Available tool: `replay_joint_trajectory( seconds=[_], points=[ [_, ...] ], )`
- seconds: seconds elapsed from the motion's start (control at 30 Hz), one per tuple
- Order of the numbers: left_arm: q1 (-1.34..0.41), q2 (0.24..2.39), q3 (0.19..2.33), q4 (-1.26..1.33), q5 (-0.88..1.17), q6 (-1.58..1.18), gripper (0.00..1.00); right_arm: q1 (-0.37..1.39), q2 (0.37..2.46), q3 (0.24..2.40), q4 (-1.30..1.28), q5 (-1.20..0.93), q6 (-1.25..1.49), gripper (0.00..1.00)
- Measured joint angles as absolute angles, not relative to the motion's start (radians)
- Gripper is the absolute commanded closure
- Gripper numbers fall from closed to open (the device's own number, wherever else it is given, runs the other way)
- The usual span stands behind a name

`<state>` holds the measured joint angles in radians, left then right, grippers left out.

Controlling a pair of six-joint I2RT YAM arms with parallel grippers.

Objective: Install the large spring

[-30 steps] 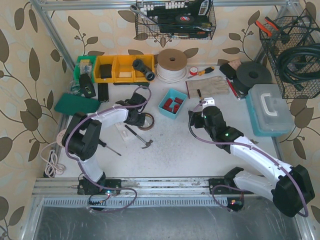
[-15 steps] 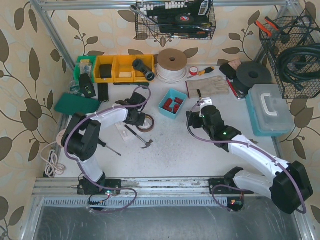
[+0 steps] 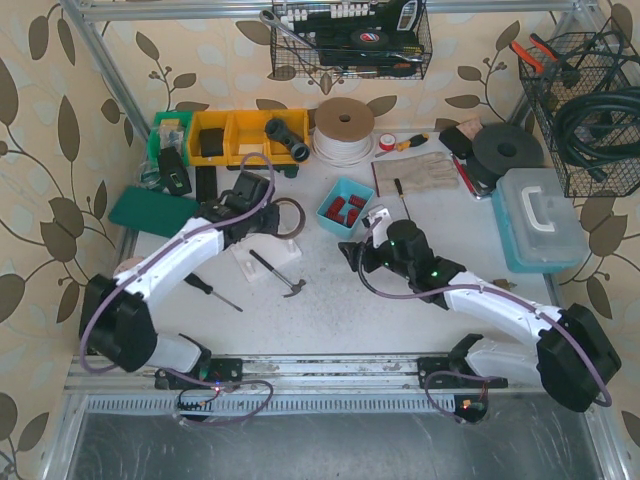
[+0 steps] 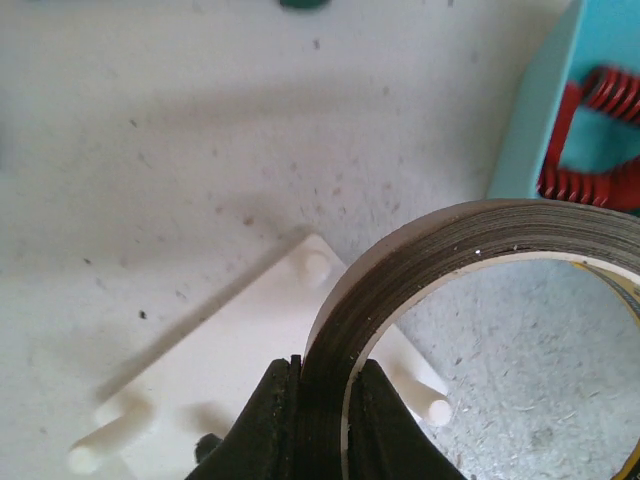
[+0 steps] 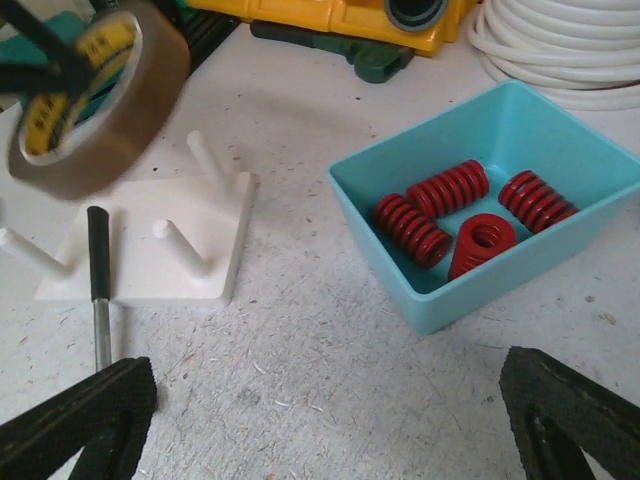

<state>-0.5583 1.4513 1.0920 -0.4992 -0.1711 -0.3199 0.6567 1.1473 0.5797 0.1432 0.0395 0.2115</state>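
From above: a teal bin (image 3: 329,193) with red springs (image 3: 347,208) loose inside it. Just left of the bin, a tape roll (image 3: 287,214) pinched in the left gripper (image 3: 266,222). Left of the bin and nearer, a white peg base (image 3: 268,256) flat on the table. On the bin's near side, apart from it, the right gripper (image 3: 350,252).

At the left wrist: left gripper (image 4: 322,400) clamped shut on the wall of the tape roll (image 4: 450,240). Under the roll and left of the bin (image 4: 540,110), the peg base (image 4: 230,370). Inside the bin, red springs (image 4: 590,130).

At the right wrist: right gripper (image 5: 325,380) with fingers spread wide, holding nothing, short of the bin (image 5: 430,310). Four red springs (image 5: 445,190) in the bin, three lying and one on end; cannot tell which is the large one. Left of the bin, the peg base (image 5: 150,250), with the tape roll (image 5: 100,110) above it.
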Motion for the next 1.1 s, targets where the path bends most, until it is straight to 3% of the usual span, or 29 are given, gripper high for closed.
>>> replay_joint_trajectory(
  seconds=[0.2, 0.37, 0.7, 1.1],
  points=[
    [-0.557, 1.328, 1.092, -0.465, -0.295, -0.324, 1.0, 0.682, 1.146, 0.58, 0.165, 0.038, 0.178, 0.09],
    [-0.51, 1.361, 1.097, -0.439, -0.36, -0.323, 1.0, 0.691, 1.136, 0.58, 0.171, 0.051, 0.159, 0.09],
    [-0.279, 1.636, 1.18, -0.416, -0.346, -0.362, 1.0, 0.71, 1.126, 0.58, 0.174, 0.079, 0.145, 0.1],
    [-0.196, 2.035, 1.537, -0.437, -0.319, -0.406, 1.0, 0.725, 1.129, 0.58, 0.164, 0.109, 0.136, 0.1]
  ],
)
